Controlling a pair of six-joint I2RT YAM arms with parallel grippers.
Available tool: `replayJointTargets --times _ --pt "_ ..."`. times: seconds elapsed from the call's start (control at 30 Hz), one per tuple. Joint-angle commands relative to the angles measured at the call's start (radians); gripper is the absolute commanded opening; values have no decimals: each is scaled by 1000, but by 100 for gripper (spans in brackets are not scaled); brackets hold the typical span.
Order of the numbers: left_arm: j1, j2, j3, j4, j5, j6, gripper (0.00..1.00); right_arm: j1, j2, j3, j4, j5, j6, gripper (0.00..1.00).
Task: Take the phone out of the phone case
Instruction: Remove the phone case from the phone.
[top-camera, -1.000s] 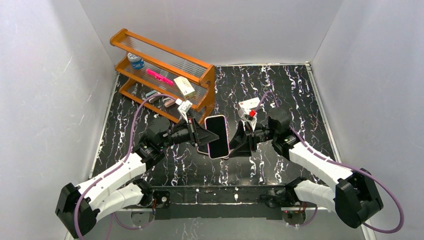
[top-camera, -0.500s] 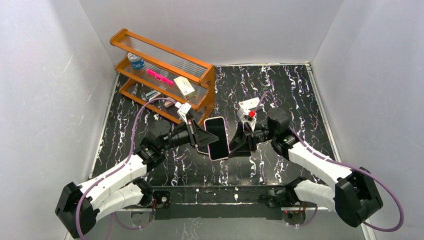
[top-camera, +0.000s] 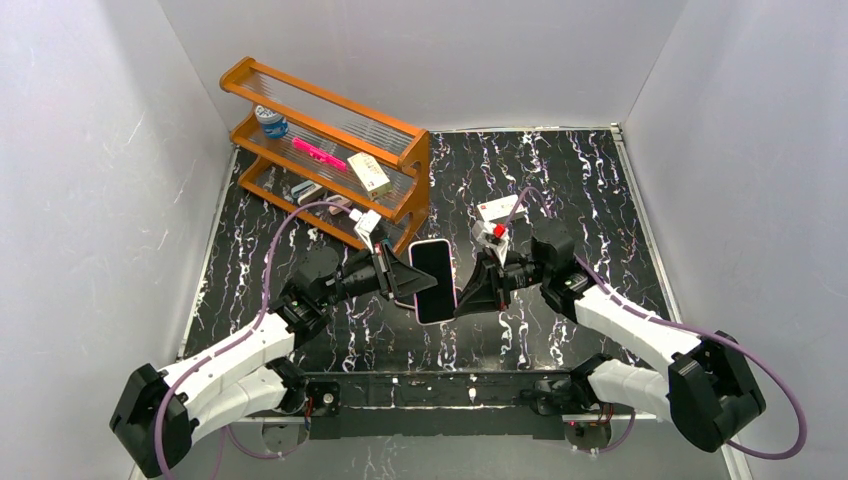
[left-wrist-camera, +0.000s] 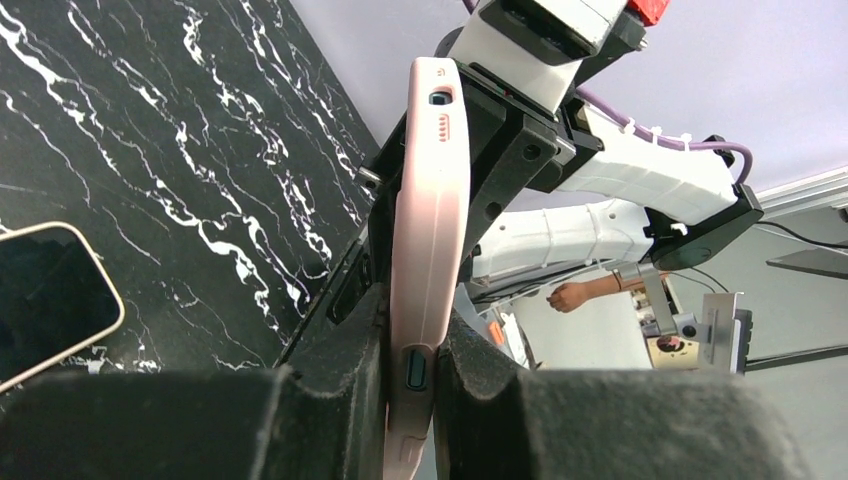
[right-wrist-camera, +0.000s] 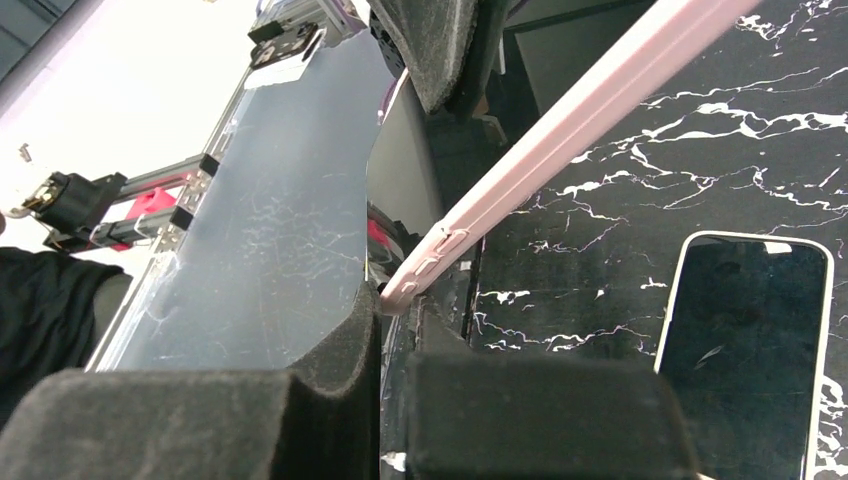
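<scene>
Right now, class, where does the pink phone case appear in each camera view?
Top external: pink phone case at picture centre.
Left wrist: case edge-on, upright, mid-frame.
Right wrist: case a diagonal strip, centre to upper right.
Shared landmark: black marbled table.

Black, white-veined marble table (top-camera: 560, 170) fills the centre of the top view. Plain pale grey walls (top-camera: 90, 150) left, back and right. Orange wooden rack (top-camera: 417, 170) with clear shelves, upper left. Even, diffuse light.
</scene>
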Motion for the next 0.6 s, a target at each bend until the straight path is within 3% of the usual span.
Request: replayJointTargets --times 0.0,0.27,0.57 --pt "-3 -9 -12 89 -56 -159 0 51 -26 -11 86 23 -216 1" --pt "-3 -12 -58 148 -115 -294 0 98 -17 44 -58 128 -530 1" --pt "-2 -12 -71 173 -130 -351 0 120 -1 77 -90 173 -691 1"
